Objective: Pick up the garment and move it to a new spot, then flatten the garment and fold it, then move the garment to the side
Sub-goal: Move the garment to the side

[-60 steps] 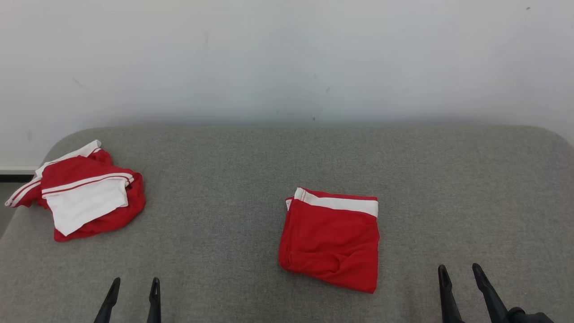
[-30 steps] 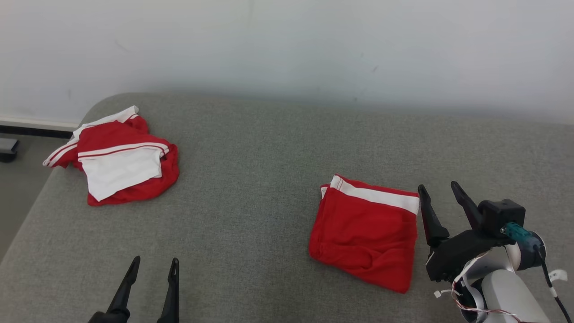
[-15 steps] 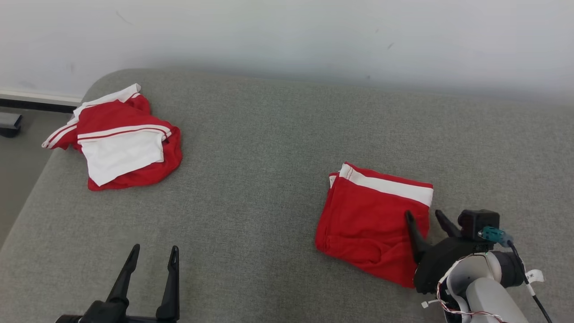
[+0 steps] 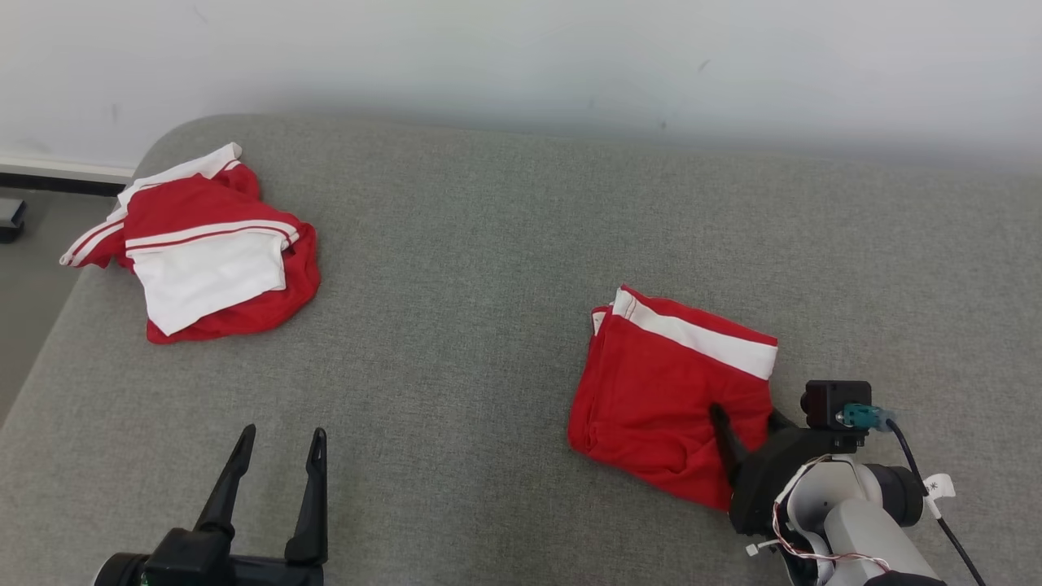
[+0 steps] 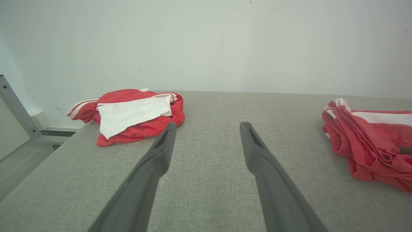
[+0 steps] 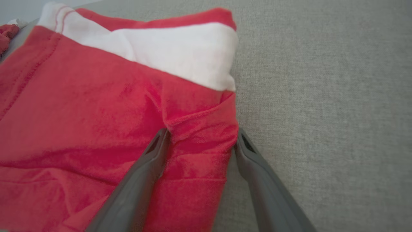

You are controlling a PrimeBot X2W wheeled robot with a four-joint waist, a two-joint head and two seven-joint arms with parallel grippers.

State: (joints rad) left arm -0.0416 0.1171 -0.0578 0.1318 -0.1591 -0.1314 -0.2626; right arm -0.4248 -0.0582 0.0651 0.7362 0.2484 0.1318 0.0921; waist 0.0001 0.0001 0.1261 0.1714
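The folded garment (image 4: 663, 399) lies right of centre on the bed (image 4: 488, 244). The right gripper (image 4: 745, 413) straddles its right edge, jaws released, one on the cloth, one on the bed beside it. The left gripper (image 4: 284, 431), jaws released too, hovers over the bed's near left. Pinching only upper layers would likely spill the fold when moved.

The folded garment (image 4: 659, 391) lies on the cushion (image 4: 456, 325), well right of the crumpled garment (image 4: 203, 268).
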